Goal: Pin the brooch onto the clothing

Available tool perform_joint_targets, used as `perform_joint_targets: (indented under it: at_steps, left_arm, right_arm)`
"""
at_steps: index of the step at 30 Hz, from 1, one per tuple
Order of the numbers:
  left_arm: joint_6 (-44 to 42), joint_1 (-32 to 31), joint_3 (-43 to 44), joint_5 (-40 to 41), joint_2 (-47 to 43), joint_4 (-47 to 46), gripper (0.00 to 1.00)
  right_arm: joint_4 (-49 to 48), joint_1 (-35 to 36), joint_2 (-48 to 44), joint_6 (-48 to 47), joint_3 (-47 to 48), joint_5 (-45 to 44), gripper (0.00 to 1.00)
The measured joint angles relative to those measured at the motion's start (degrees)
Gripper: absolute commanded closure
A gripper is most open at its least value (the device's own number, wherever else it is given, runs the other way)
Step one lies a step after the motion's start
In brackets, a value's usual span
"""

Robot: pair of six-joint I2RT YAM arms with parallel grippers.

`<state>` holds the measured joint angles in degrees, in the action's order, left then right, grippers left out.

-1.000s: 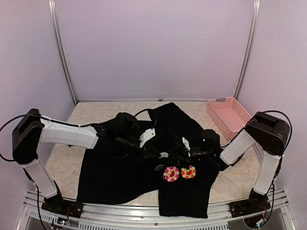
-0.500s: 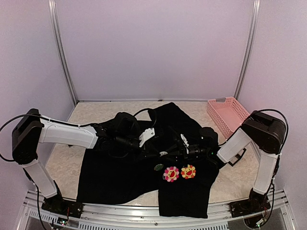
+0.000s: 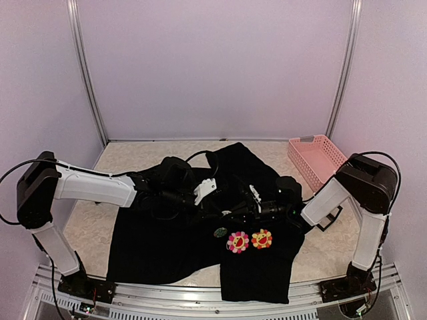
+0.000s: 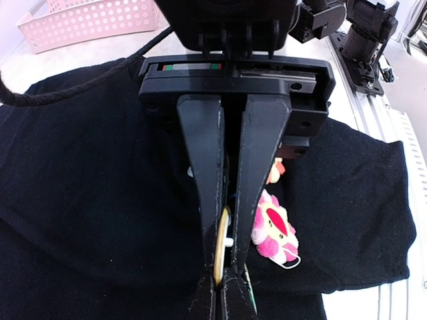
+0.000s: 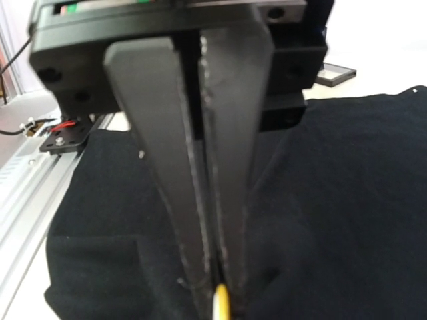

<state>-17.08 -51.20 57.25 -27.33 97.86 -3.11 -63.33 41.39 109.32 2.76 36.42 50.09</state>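
The black shirt (image 3: 160,247) lies spread on the counter (image 3: 90,220), with its hem toward the left and its collar end toward the right. On its front sit a pink flower badge (image 3: 237,241) and an orange one (image 3: 261,238), side by side with a small gap between them. A small green disc (image 3: 220,232) rests on the cloth just beside the pink badge, on its far left.

Both arms reach in low over the middle of the shirt and meet tip to tip just beyond the badges. The left end effector (image 4: 223,293) has its fingers pressed together on the brooch (image 4: 219,248), a thin gold-rimmed round piece. The brooch is seen edge-on between the fingers, standing upright above the cloth. In the left wrist view the pink badge shows right behind it.

The right end effector (image 5: 215,293) is also closed, with its fingers nearly flush along their length. A yellow sliver of the brooch's rim shows pinched at the very tips, directly over the black fabric. Whether the pin has entered the cloth cannot be told.

A pink basket (image 3: 319,160) stands on the counter at the far right, touching the shirt's sleeve edge or just beside it.
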Motion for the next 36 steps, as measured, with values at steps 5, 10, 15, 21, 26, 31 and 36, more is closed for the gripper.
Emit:
perform_joint_targets:
  at_steps: [5, 10, 15, 21, 26, 31, 36]
  left_arm:
    - [-0.1, -0.2, 0.0, 0.2, 0.0, -0.5, 1.00]
    - [-0.1, -0.4, 0.0, 0.0, -0.1, -2.1, 1.00]
    - [-0.1, -0.6, -1.5, -0.5, -2.0, -2.6, 1.00]
    - [-0.1, -0.6, -1.5, -0.8, -2.4, -2.7, 1.00]
    - [-0.1, -0.6, -1.5, -0.7, -2.4, -2.6, 1.00]
    - [-0.1, -0.6, -1.5, -0.9, -2.4, -2.5, 1.00]
    - [-0.1, -0.6, -1.8, -1.9, -2.6, -2.4, 1.00]
  right_arm:
    - [-1.4, -0.3, 0.0, 2.1, -0.5, 0.4, 1.00]
    - [-3.8, -1.0, 0.0, 4.5, -1.1, 2.1, 0.85]
    - [-6.1, -2.3, 0.1, 6.1, -1.6, 3.0, 0.76]
    - [-8.6, -2.5, 0.4, 7.2, -1.8, 3.5, 0.79]
    - [-8.9, -2.5, 0.7, 7.7, -1.7, 3.5, 0.77]
    - [-9.0, -2.6, 1.2, 7.6, -1.4, 3.5, 0.57]
    - [-9.3, -3.0, 1.1, 5.4, -2.3, 5.3, 0.51]
